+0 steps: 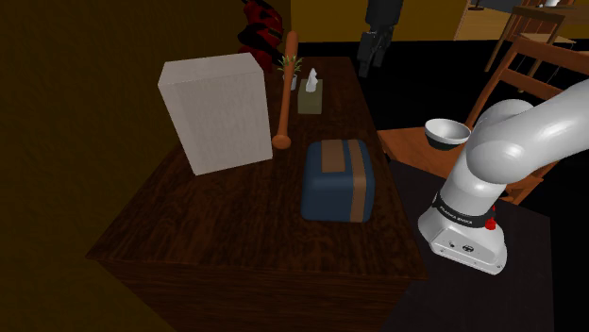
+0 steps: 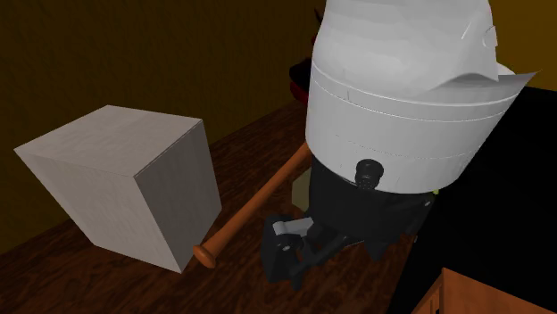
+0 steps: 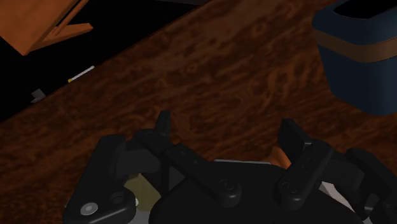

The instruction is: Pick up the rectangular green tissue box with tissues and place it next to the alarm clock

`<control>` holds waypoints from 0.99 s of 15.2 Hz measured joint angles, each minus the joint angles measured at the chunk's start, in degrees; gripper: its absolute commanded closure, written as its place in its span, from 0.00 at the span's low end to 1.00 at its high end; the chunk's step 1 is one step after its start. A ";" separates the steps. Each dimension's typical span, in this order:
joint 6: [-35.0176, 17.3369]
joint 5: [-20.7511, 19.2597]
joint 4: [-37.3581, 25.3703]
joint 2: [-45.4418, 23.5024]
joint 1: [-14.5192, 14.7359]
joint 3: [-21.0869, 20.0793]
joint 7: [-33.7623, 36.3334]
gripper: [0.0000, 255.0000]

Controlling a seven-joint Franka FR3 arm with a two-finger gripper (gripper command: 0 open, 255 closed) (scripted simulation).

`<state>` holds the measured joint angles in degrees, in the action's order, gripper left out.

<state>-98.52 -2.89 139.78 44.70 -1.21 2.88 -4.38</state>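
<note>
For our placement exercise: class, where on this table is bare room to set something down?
Bare: the near end of the table, below the white box and blue case in the shoulder view. Crowded: the far end, with bat, plant, tissue box.

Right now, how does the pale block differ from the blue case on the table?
The pale block stands tall; the blue case sits low. The block is plain whitish with sharp edges; the case is dark blue with a brown band and rounded corners. Both rest on the wooden table.
</note>
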 measured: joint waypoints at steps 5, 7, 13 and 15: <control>-3.91 0.87 -2.35 -5.72 -0.10 3.78 -3.25 0.00; -5.92 1.89 -4.96 -10.07 0.09 6.21 -5.53 0.00; -11.54 7.34 -12.31 -23.23 1.18 13.62 -13.83 0.00; -12.35 10.10 -15.53 -27.75 1.60 15.88 -16.91 0.00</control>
<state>-110.87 7.20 124.24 16.94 0.38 18.76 -21.29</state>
